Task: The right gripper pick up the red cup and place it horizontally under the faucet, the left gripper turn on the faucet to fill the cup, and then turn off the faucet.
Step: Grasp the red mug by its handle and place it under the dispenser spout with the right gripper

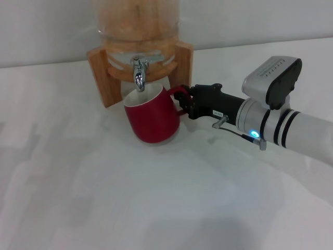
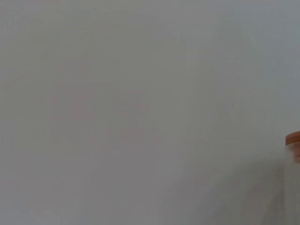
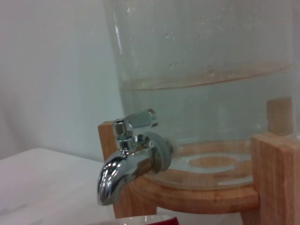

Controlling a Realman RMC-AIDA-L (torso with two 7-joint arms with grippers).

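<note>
Dark-red ceramic, white inside: the red cup [image 1: 152, 119] held tilted to the left, directly below the spout of the faucet [image 1: 139, 73], mouth tilted slightly toward the camera in the head view. Gripped at the loop handle by the right gripper [image 1: 186, 102], black fingers clamped on that handle, arm reaching in from the right with the blue light lit on its silver banded wrist. Chrome tap set in the front of a glass dispenser [image 1: 138, 21] resting on a wooden stand [image 1: 99, 70], just behind the cup. Seen closer from the right wrist: faucet [image 3: 126, 154] with short lever on top and downward spout, a sliver of the red cup's rim [image 3: 145, 219] right beneath it, glass jar [image 3: 201, 70] partly filled with clear liquid, wooden stand [image 3: 272, 173] underneath. No sign of the left gripper in the head view; from the left wrist, only a pale blank surface and a small orange-brown edge [image 2: 293, 138] at the side, too little to identify.
</note>
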